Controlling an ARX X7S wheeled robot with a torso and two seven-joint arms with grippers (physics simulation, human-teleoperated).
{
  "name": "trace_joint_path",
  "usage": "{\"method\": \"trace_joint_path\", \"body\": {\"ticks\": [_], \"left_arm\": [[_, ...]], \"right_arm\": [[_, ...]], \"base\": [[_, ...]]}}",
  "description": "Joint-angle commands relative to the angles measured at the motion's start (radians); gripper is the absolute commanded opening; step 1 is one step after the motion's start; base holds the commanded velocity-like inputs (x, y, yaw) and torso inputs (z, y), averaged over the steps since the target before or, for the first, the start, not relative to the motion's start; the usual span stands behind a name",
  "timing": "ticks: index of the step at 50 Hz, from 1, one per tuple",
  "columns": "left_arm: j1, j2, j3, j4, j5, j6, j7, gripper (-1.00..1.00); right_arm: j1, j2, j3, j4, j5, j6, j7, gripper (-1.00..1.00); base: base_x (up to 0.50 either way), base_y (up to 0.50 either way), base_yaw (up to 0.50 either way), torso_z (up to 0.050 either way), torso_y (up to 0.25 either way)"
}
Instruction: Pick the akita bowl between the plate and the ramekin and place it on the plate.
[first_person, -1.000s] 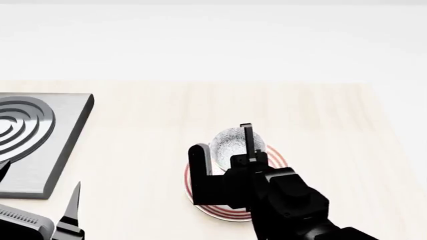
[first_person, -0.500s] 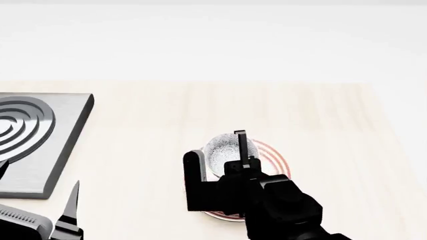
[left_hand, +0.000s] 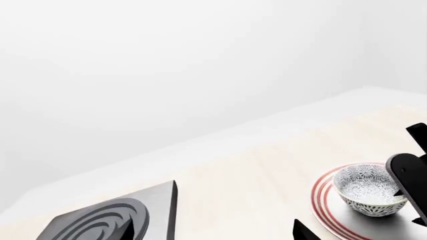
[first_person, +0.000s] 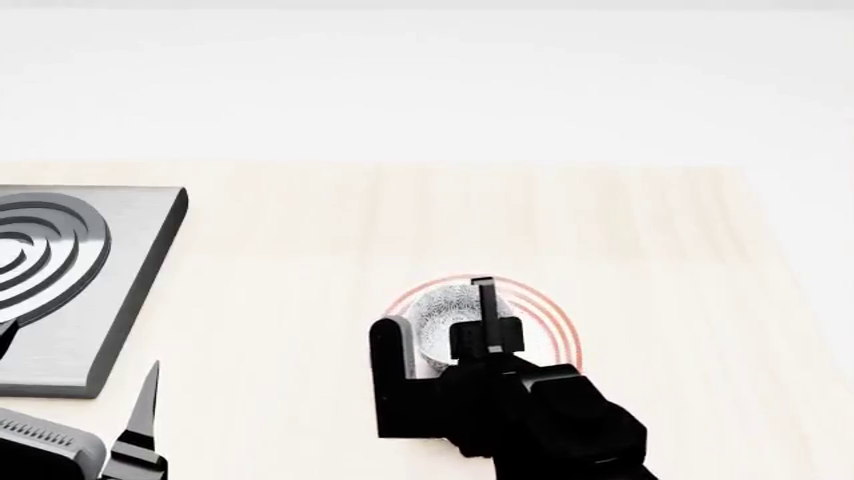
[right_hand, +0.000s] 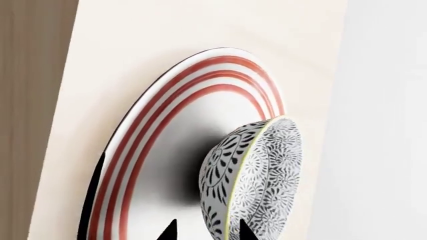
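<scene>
The speckled grey-and-white akita bowl (first_person: 434, 312) (left_hand: 367, 191) (right_hand: 267, 170) sits upright on the red-ringed white plate (first_person: 563, 330) (left_hand: 324, 200) (right_hand: 173, 100), slightly left of its centre. My right gripper (first_person: 437, 308) (right_hand: 205, 231) reaches over from the near side, with one finger inside the bowl and one outside its near-left wall, shut on that wall. My left gripper (left_hand: 217, 232) hangs open and empty near the table's front left, well away from the plate. The ramekin is out of view.
A grey metal slab with raised concentric rings (first_person: 80, 280) (left_hand: 113, 220) lies at the table's left. The pale wooden tabletop (first_person: 641, 230) ends at a far edge and a right edge, with white wall behind.
My right gripper has come down and back toward me with the bowl, which now rests on the plate rather than hanging over its far side. The left arm has not moved.
</scene>
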Motion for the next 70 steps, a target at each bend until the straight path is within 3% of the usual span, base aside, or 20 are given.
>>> {"method": "trace_joint_path", "body": {"ticks": [1,13,28,40,44,54,57,59,66,70], "left_arm": [[0.004,0.022,-0.021,-0.002,0.018,-0.006,0.033,1.00],[0.002,0.021,-0.020,-0.004,0.015,-0.007,0.032,1.00],[0.009,0.015,-0.020,0.023,0.010,-0.017,0.022,1.00],[0.008,0.007,-0.022,0.055,0.020,-0.015,0.008,1.00],[0.013,0.004,-0.027,0.058,0.041,0.011,-0.002,1.00],[0.038,0.009,-0.111,0.098,0.087,0.135,-0.059,1.00],[0.064,0.021,-0.151,0.104,0.087,0.183,-0.077,1.00],[0.084,0.027,-0.169,0.102,0.089,0.214,-0.084,1.00],[0.159,0.046,-0.216,0.126,0.181,0.395,-0.122,1.00],[0.193,0.072,-0.264,0.156,0.166,0.486,-0.143,1.00]], "right_arm": [[0.001,0.011,0.024,-0.059,-0.031,0.054,-0.038,1.00],[0.012,0.077,0.028,-0.216,-0.035,0.144,-0.041,1.00],[0.061,0.286,0.047,-0.723,-0.059,0.402,-0.047,1.00],[0.086,0.503,0.067,-1.252,-0.116,0.575,-0.020,1.00],[0.086,0.583,0.122,-1.456,-0.138,0.630,0.041,1.00],[-0.046,0.804,0.438,-1.999,-0.027,0.748,0.318,1.00],[-0.163,0.878,0.629,-2.146,0.111,0.720,0.490,1.00],[-0.210,0.957,0.650,-2.159,0.175,0.610,0.623,1.00],[0.045,1.189,0.230,-2.159,0.321,0.265,1.048,1.00],[0.161,1.282,-0.006,-2.159,0.246,0.078,1.236,1.00]], "base": [[0.00,0.00,0.00,0.000,0.000],[0.00,0.00,0.00,0.000,0.000],[0.00,0.00,0.00,0.000,0.000],[0.00,0.00,0.00,0.000,0.000],[0.00,0.00,0.00,0.000,0.000],[0.00,0.00,0.00,0.000,0.000],[0.00,0.00,0.00,0.000,0.000],[0.00,0.00,0.00,0.000,0.000],[0.00,0.00,0.00,0.000,0.000],[0.00,0.00,0.00,0.000,0.000]]}}
